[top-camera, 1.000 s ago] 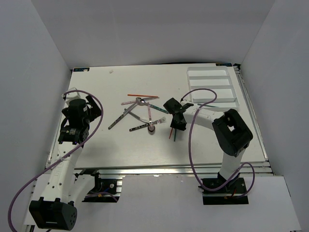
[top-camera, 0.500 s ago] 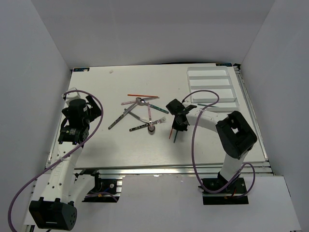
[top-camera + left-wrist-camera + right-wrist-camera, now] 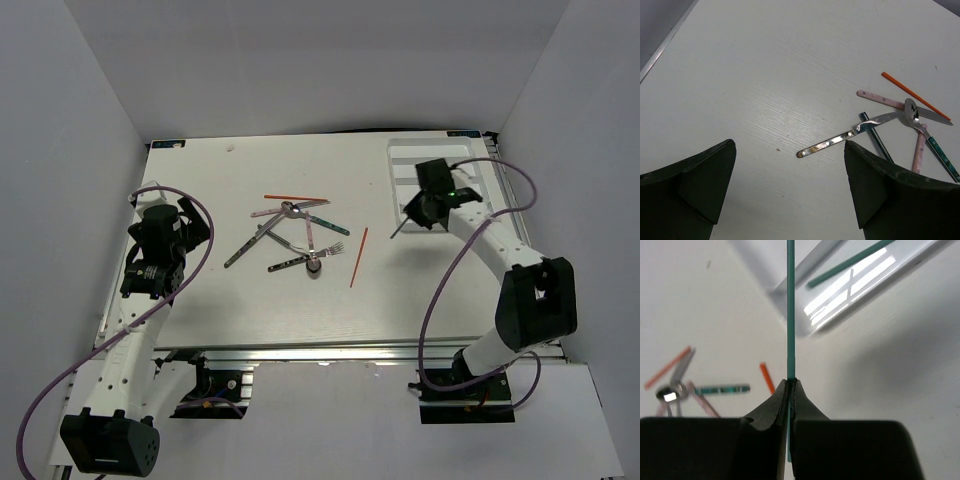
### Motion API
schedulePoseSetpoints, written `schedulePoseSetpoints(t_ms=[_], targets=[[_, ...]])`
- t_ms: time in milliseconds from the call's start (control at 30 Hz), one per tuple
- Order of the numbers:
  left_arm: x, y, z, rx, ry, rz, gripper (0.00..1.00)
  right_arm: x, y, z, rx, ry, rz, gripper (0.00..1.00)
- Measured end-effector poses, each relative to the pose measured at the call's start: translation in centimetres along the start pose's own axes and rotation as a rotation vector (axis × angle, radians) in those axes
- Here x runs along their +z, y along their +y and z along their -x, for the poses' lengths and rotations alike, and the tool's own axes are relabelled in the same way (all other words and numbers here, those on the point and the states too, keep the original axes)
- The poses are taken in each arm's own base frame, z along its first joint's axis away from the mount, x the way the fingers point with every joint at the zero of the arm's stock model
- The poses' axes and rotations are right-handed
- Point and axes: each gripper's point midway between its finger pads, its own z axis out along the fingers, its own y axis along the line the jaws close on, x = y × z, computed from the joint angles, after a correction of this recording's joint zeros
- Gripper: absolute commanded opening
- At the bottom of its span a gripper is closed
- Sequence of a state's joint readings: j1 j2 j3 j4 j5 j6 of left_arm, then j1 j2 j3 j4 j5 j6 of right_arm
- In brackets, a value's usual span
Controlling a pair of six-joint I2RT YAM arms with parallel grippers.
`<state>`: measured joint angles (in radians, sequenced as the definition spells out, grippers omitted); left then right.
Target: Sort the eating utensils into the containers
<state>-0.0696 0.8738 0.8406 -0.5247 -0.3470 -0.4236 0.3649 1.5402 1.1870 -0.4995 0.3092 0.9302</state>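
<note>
Since a second ago the right claw (image 3: 413, 214) has left the middle of the table (image 3: 230, 320) and now hangs over the 7 o'clock corner of the white tray (image 3: 487, 185), which sits at the table's 1 o'clock corner. It has taken a green stick (image 3: 790, 315) with it. The orange stick (image 3: 358, 257) that lay beside that green one stays behind alone, at 8 o'clock from the claw and well apart from it.

The right claw's fingers are pressed together, pinching the green stick at their tips. In the right wrist view the stick runs straight out toward 12 o'clock, crossing the tray's corner. In the top view its free end pokes out at the claw's 7 o'clock side.

The left claw (image 3: 789, 146) is spread wide and holds nothing. It hovers at the table's 9 o'clock side, with the utensil pile (image 3: 290, 235) at its 3 o'clock.

Counted:
- One tray and two claws.
- Two green sticks: the held one and a second green stick (image 3: 850, 262) lying in a tray compartment.
- Two orange sticks: the lone one and another orange stick (image 3: 296, 198) at the pile's 12 o'clock edge.
- The silver and pink-handled pieces in the pile overlap, so I cannot count them exactly.
</note>
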Motion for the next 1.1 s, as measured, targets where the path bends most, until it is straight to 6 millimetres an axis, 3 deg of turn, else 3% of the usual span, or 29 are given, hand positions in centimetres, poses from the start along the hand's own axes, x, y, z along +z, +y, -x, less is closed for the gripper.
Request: schedulePoseSetpoints(t_ms=[133, 200, 400, 600, 800, 833, 900, 1000, 1100], targets=[[0.1, 0.0, -0.1, 0.001, 0.003, 0.002, 0.98, 2.5, -3.6, 5.4, 0.196, -0.062, -0.112, 0.00], [0.2, 0.0, -0.2, 0.002, 0.007, 0.004, 0.98, 3.8, -4.1, 7.9, 0.278, -0.093, -0.155, 0.00], [0.3, 0.0, -0.4, 0.006, 0.014, 0.006, 0.98, 6.9, -4.8, 11.9, 0.442, -0.119, -0.233, 0.00], [0.4, 0.0, -0.5, 0.009, 0.020, 0.007, 0.98, 8.7, -7.0, 11.2, 0.517, -0.086, -0.315, 0.00], [0.4, -0.1, -0.5, 0.010, 0.020, 0.006, 0.98, 9.5, -7.3, 10.6, 0.529, -0.060, -0.325, 0.01], [0.4, -0.1, -0.5, 0.010, 0.020, 0.006, 0.98, 9.5, -7.3, 10.5, 0.529, -0.057, -0.325, 0.11], [0.4, -0.1, -0.5, 0.010, 0.020, 0.006, 0.98, 9.5, -7.1, 10.4, 0.529, -0.052, -0.320, 0.21], [0.4, -0.1, -0.5, 0.010, 0.020, 0.005, 0.98, 9.6, -7.2, 10.2, 0.524, -0.045, -0.319, 0.24], [0.4, -0.1, -0.5, 0.010, 0.020, 0.005, 0.98, 9.9, -7.6, 9.4, 0.524, -0.030, -0.321, 0.45]])
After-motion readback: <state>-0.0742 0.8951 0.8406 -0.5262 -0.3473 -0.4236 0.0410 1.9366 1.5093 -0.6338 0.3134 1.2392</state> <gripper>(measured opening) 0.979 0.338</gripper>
